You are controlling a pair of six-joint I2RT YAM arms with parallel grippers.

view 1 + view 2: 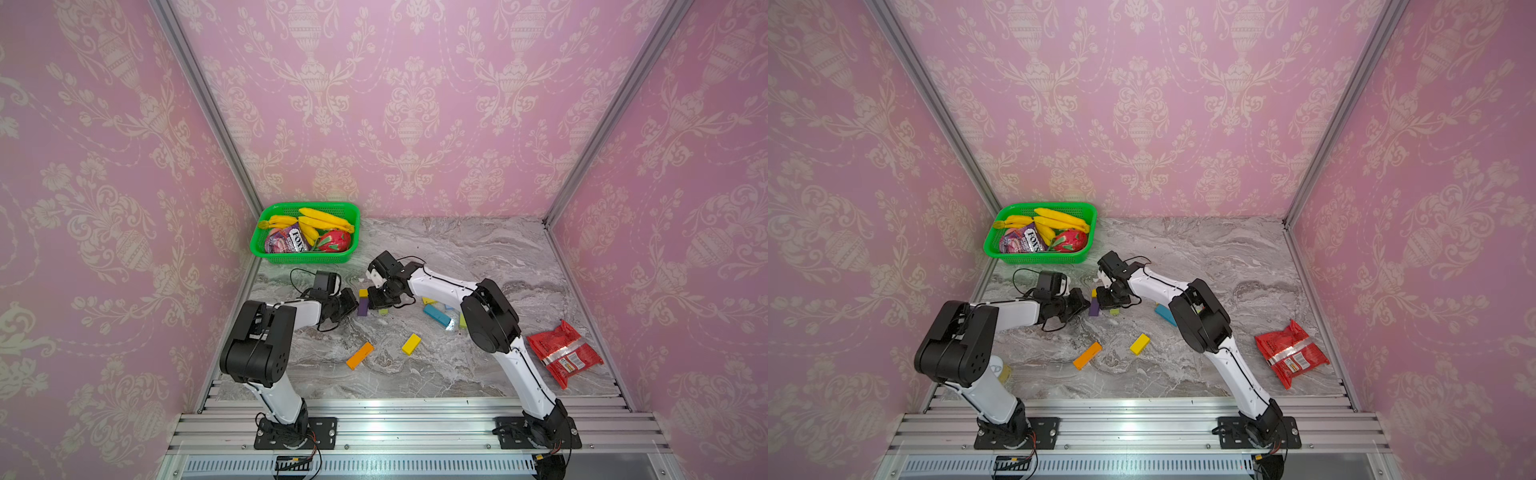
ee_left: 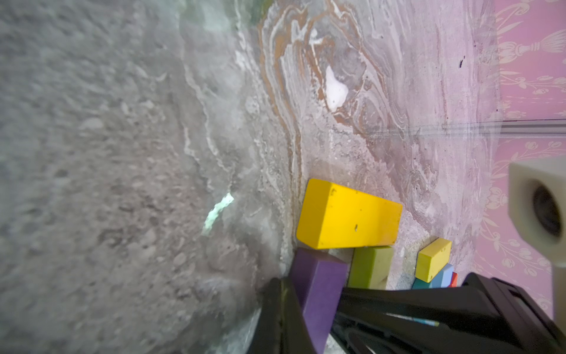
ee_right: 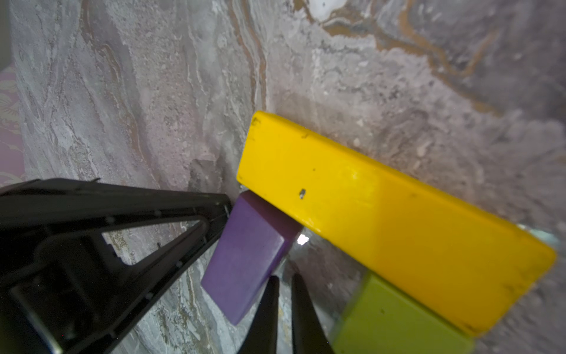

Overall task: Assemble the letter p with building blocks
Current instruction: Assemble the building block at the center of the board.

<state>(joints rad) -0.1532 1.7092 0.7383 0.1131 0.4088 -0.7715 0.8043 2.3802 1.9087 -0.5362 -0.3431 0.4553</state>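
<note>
Tabletop (image 1: pixel 478 257) of grey marble is carrying everything. At its far left corner a green basket (image 1: pixel 305 258) is holding bananas (image 1: pixel 324 218), well apart from the work. A red snack packet (image 1: pixel 563 353) is lying near the right edge.

The right arm (image 1: pixel 440 284) is reaching from the near right across to the centre. Its black elbow is hanging over a teal block (image 1: pixel 436 314) and hiding part of it. The left arm (image 1: pixel 299 309) is stretching low from the near left towards the same spot. Nearer the front, an orange block (image 1: pixel 360 355) and a loose yellow block (image 1: pixel 411 344) are lying apart on open marble.

Between the two grippers three blocks are sitting together. A long yellow block (image 2: pixel 349 214) is lying flat. A purple block (image 2: pixel 320 288) is meeting its long side at one end, and a lime green block (image 2: pixel 370 265) is butting against that same side further along.

The left gripper (image 3: pixel 223 211) is keeping its fingers pressed together with nothing between them, and its tip is touching the left side of the purple block. The right gripper (image 3: pixel 286 294) is showing only a sliver between its fingers and is gripping nothing. It is pointing into the gap between the purple and lime green blocks.
</note>
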